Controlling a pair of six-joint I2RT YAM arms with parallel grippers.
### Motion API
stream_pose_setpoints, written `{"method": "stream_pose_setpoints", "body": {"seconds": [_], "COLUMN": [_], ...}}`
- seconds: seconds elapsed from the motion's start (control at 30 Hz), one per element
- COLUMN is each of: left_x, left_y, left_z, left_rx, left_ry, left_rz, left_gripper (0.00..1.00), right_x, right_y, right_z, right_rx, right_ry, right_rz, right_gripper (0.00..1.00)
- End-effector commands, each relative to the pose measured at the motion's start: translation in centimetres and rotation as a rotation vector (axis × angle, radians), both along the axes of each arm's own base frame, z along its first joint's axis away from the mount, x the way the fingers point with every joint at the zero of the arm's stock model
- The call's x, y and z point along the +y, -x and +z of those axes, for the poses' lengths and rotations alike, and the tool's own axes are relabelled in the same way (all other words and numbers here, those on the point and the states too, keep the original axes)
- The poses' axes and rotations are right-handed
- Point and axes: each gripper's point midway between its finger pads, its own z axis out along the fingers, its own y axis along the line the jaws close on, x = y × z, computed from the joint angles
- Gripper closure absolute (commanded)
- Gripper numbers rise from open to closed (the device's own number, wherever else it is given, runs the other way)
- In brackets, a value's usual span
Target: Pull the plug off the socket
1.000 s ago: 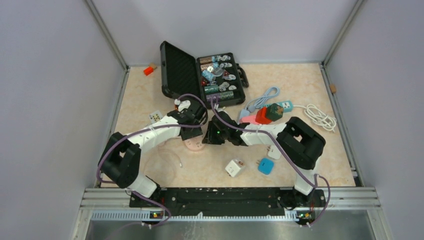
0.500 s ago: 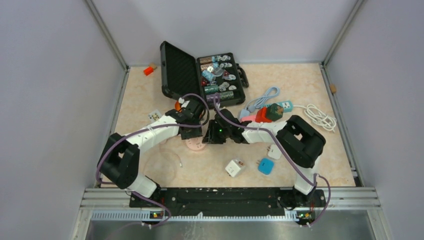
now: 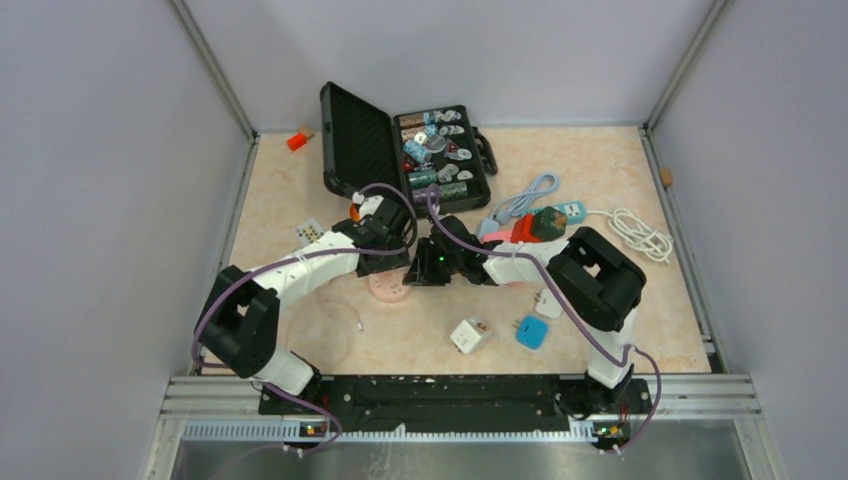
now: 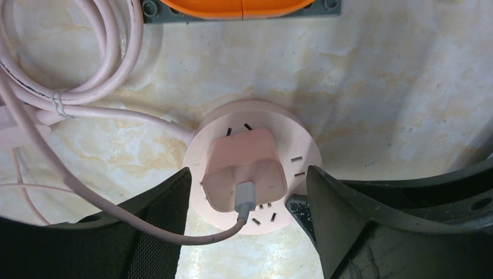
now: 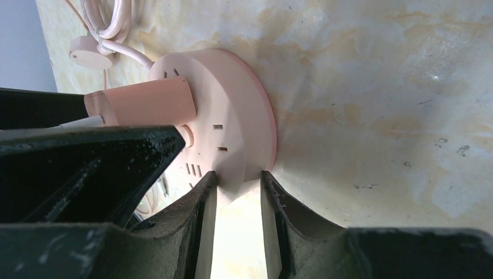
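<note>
Marbled tabletop, plug seemingly in socket

A beige, marble-veined worktop spreads beneath the fingers and out past them on every side. 3 plain pale grey-lilac walls rise beyond and to either side of them, joined by 2 slanting aluminium posts. Light is soft and even.

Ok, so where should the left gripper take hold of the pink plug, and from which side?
Grip the plug by its two flat side walls, coming straight down onto the socket face. The plug stands squarely off that face and its cable leaves the top, so the sides are free. The left gripper is open astride them; the right gripper pinches the socket rim, bracing it.
</note>
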Motion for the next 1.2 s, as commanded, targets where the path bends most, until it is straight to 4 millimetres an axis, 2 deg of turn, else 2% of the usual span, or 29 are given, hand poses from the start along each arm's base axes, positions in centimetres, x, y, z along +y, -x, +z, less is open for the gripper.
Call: {"method": "stream_pose_setpoints", "body": {"seconds": [0.0,0.27,0.4,0.5,0.67,0.8,1.07,1.17], "left_x": [-0.2,0.2,-0.3,-0.7,-2.4,-2.9,-0.5,0.2], "left_y": [-2.2,-2.0,-1.5,-1.0,-0.1,0.4,-0.2,-0.4], "left_z": [1.8,1.3,0.8,1.5,3.8,4.6,4.6,4.0], "left_rx": [-0.113,-0.135,-0.091,-0.066,-0.027,-0.011,-0.039,-0.035], "left_ry": [0.028,0.03,0.039,0.046,0.112,0.162,0.025,-0.01], "left_rz": [0.073,0.099,0.078,0.04,-0.086,-0.145,-0.148,-0.134], "left_gripper": [0.27,0.42,0.58,0.65,0.68,0.71,0.72,0.72], "right_x": [-0.5,-0.5,-0.6,-0.9,-1.5,-1.8,-2.4,-2.5], "right_y": [-0.4,-0.4,-0.5,-0.4,-0.2,-0.2,-0.6,-0.6], "right_z": [-1.1,-1.2,-1.3,-1.6,-2.5,-3.1,-3.2,-3.4], "right_rx": [0.003,0.001,0.005,0.013,0.031,0.04,0.029,0.027], "right_ry": [0.03,0.033,0.036,0.049,0.064,0.083,0.118,0.129], "right_rz": [-0.02,-0.023,-0.032,-0.043,-0.076,-0.087,-0.105,-0.107], "right_gripper": [0.7,0.71,0.74,0.78,0.85,0.88,0.89,0.89]}}
